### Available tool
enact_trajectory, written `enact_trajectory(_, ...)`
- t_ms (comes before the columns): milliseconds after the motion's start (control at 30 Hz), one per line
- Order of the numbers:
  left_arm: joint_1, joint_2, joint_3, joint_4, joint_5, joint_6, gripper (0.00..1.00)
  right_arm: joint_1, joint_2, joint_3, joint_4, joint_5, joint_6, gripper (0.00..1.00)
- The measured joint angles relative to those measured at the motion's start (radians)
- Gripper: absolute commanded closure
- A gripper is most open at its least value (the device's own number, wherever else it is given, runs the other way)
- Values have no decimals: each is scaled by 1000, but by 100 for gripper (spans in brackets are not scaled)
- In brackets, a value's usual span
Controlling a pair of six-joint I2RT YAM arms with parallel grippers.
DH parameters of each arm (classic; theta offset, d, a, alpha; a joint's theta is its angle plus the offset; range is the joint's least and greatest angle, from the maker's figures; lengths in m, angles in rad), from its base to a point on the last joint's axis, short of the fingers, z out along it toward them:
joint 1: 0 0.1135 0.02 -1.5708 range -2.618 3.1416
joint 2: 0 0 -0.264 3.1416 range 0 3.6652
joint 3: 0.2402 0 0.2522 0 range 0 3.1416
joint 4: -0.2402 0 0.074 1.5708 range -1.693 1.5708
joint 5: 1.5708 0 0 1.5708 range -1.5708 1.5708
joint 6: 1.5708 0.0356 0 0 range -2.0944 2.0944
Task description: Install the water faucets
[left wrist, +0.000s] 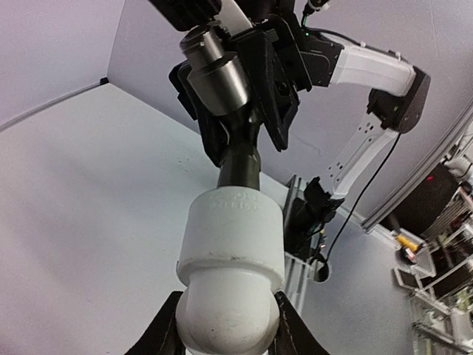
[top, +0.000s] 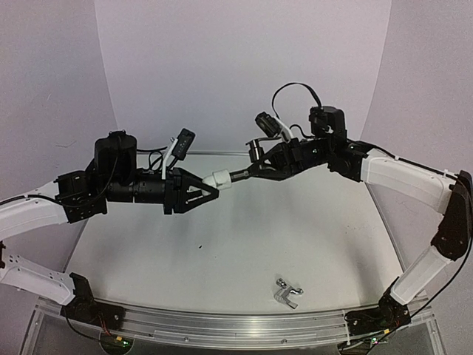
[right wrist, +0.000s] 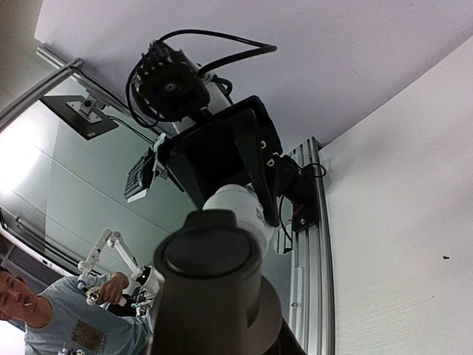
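While raised level, left gripper [top: 214, 191] faces right gripper [top: 251, 172].

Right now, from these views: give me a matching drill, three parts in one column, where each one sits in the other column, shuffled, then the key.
Things:
1. dark faucet
2. chrome faucet
3. white fitting

Places:
A. lying loose on the table
B. held at the tip of the left gripper
C. clamped in the right gripper

Pairs: 1-C, 2-A, 3-B
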Motion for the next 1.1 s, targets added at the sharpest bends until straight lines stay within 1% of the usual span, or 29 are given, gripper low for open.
enact_trajectory(67,-22,-4,0,-27,-60,81,79,0,7,-13,12,-1,40,100)
enact_trajectory(233,-112,-26,-5,-97,-274,346,78,1,51,-38,40,-44,123,100)
enact_trajectory(400,-233,-15,-15,-142,-548,639,82,1,114,-50,63,-111,191,100)
enact_trajectory(467,-293,16,-15,-143,-689,755,84,-3,138,-59,67,-139,209,100)
enact_trajectory(567,-364,71,-38,-90,-874,919,85,-17,169,-82,66,-172,227,100)
enact_trajectory(633,-399,97,-75,-17,-975,1035,87,-23,190,-98,66,-185,238,100)
enact_trajectory(700,-427,114,-125,79,-1062,1168,85,-25,209,-107,67,-191,248,100)
enact_trajectory(767,-446,129,-168,175,-1122,1299,78,-25,222,-113,67,-194,257,100)
enact_trajectory(867,-470,159,-237,361,-1205,1525,72,-26,233,-116,67,-196,271,100)
enact_trajectory(900,-475,171,-256,423,-1226,1593,67,-28,237,-116,67,-196,274,100)
enact_trajectory(1000,-481,208,-294,567,-1266,1757,45,-31,247,-116,70,-196,278,100)
enact_trajectory(1067,-481,228,-298,592,-1275,1836,29,-23,249,-113,63,-182,293,100)
enact_trajectory(1100,-483,232,-299,596,-1274,1860,20,-18,251,-107,55,-168,296,100)
